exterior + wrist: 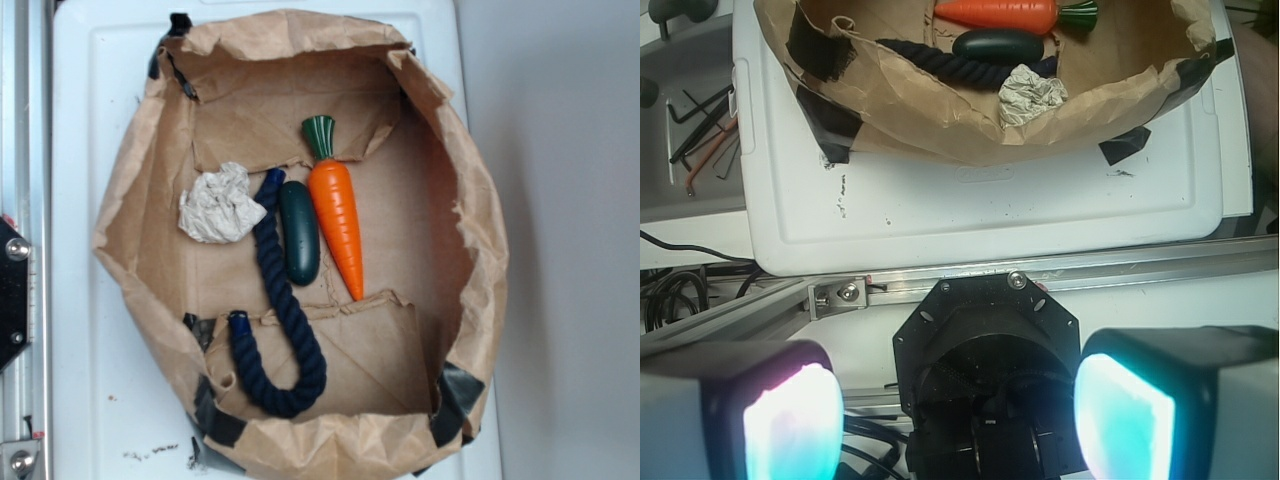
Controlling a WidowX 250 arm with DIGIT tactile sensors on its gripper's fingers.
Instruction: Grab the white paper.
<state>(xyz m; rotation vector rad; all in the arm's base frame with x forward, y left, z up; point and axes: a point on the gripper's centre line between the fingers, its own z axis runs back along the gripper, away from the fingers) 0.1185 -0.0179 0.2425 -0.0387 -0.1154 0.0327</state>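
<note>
- Exterior view looks straight down into a wide brown paper bag [470, 230] with its rim rolled outward, sitting on a white plastic lid [95, 400] and held at the corners by patches of black tape [455, 395].
- On the bag's floor, toward its left side, lies the white paper [220, 205], a crumpled greyish-white wad with nothing on top of it.
- Its right edge touches or nearly touches one end of a dark blue rope [285, 320], which runs down from there and hooks back in a J shape.
- Just right of the rope's upper part lies a dark green cucumber [299, 232], and beside that an orange carrot [337, 220] with a green top, tip pointing down and to the right.
- Wrist view shows the same bag from the side: the paper [1031, 92] sits close behind the bag's near wall, with the rope [940, 62], the cucumber [998, 45] and the carrot [995, 12] behind it.
- The gripper [958, 405] appears only in the wrist view, at the bottom of the picture, well apart from the bag and over the robot's black base [985, 350] and an aluminium rail [1120, 272].
- Its jaws stand wide apart with nothing between them; the two pads [790, 420] glow pale blue-green.
- Left of the white lid in that view, a grey tray [685, 180] holds several hex keys [705, 110].
</note>
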